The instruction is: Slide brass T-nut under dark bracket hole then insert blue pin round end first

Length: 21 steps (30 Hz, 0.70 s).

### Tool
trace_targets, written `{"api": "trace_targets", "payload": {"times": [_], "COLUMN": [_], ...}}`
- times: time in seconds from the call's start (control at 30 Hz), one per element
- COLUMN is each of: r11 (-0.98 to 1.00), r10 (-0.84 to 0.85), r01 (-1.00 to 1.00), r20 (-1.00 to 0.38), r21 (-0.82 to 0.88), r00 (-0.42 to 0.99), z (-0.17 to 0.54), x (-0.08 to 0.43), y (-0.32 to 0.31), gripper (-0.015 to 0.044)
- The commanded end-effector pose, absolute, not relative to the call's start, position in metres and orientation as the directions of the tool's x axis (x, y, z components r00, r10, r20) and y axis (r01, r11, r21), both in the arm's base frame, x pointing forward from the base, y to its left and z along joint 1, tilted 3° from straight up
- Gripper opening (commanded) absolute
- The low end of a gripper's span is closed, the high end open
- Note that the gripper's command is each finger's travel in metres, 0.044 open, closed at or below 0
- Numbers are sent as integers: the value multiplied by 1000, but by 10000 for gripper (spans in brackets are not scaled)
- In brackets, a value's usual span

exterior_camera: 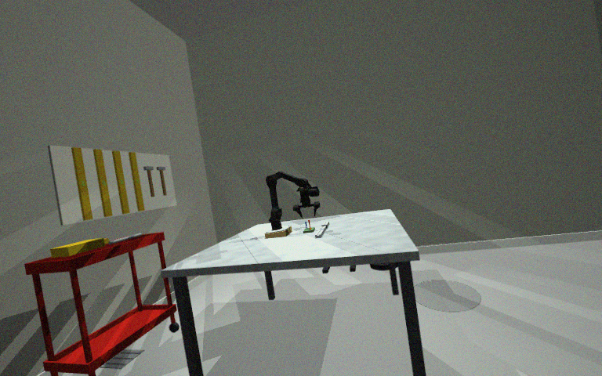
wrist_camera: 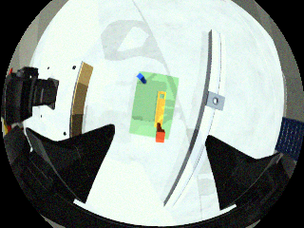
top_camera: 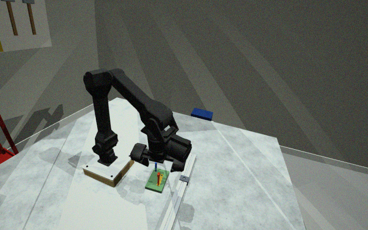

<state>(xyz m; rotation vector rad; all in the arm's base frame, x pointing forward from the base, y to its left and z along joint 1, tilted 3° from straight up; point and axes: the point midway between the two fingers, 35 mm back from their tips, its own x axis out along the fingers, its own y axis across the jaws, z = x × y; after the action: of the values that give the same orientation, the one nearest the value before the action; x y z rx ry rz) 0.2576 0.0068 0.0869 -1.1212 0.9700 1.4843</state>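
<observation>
My gripper (top_camera: 160, 167) (exterior_camera: 308, 216) (wrist_camera: 162, 136) is wide open and empty, pointing down above the table. Below it lies the green tray (top_camera: 152, 187) (wrist_camera: 146, 102). The brass T-nut (top_camera: 161, 177) (wrist_camera: 161, 104) lies on the tray, with its orange handle (top_camera: 158, 176) (wrist_camera: 161, 136) standing up at one end. The blue pin (top_camera: 155, 166) (wrist_camera: 142, 78) stands upright near a tray corner. The aluminum rail (top_camera: 176, 201) (exterior_camera: 320, 232) (wrist_camera: 197, 138) lies beside the tray. The dark bracket (top_camera: 184, 178) (wrist_camera: 216, 101) with its hole sits across the rail.
The arm's base board (top_camera: 100, 172) (wrist_camera: 82, 95) is on the tray's other side from the rail. A blue box (top_camera: 201, 114) (wrist_camera: 290, 138) is at the table's far edge. A red cart (exterior_camera: 119, 330) stands beside the table.
</observation>
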Motion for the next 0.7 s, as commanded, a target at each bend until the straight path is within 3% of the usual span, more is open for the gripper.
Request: {"api": "trace_targets", "payload": {"times": [0.0, 0.67], "r11": [-187, -187], "r10": [245, 245], "r01": [-982, -982], "r20": [-967, -967], "r21": [29, 29], "r00": [-75, -75], "z": [77, 46], "x": [256, 257], "y": [7, 7], "gripper": [440, 440]}}
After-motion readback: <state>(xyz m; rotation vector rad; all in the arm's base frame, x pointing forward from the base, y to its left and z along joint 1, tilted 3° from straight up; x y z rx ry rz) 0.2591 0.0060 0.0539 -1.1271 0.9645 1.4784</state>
